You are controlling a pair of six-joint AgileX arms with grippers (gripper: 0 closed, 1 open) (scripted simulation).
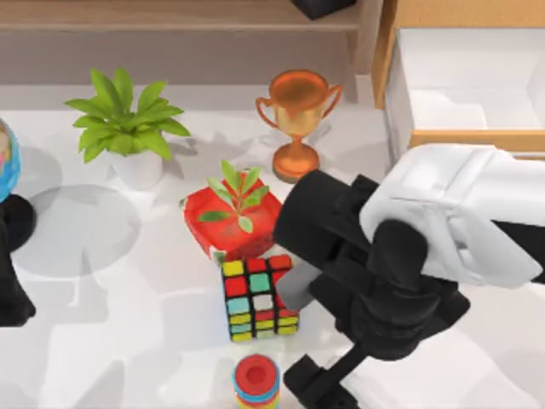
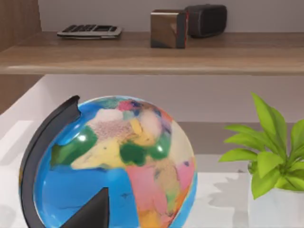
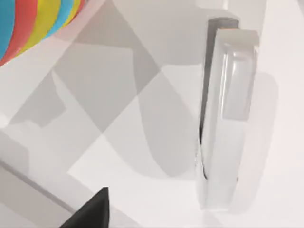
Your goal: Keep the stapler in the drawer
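The stapler (image 3: 227, 114) is lying flat on the white tabletop (image 3: 142, 142), untouched, near the ring stack (image 3: 33, 21). The drawer (image 1: 464, 89) is standing open at two o'clock. The right arm is hovering at four o'clock; whether either gripper is open or closed, I cannot tell. The left arm is sitting parked at nine o'clock beside the globe (image 2: 118, 161).

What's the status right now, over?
Right arm over the table's middle, wrist camera looking down on the stapler, lying flat, ungripped. Drawer open, far right. Left arm parked by the globe. Rubik's cube close by.

Overhead table (image 1: 128, 281) view, two close wrist views
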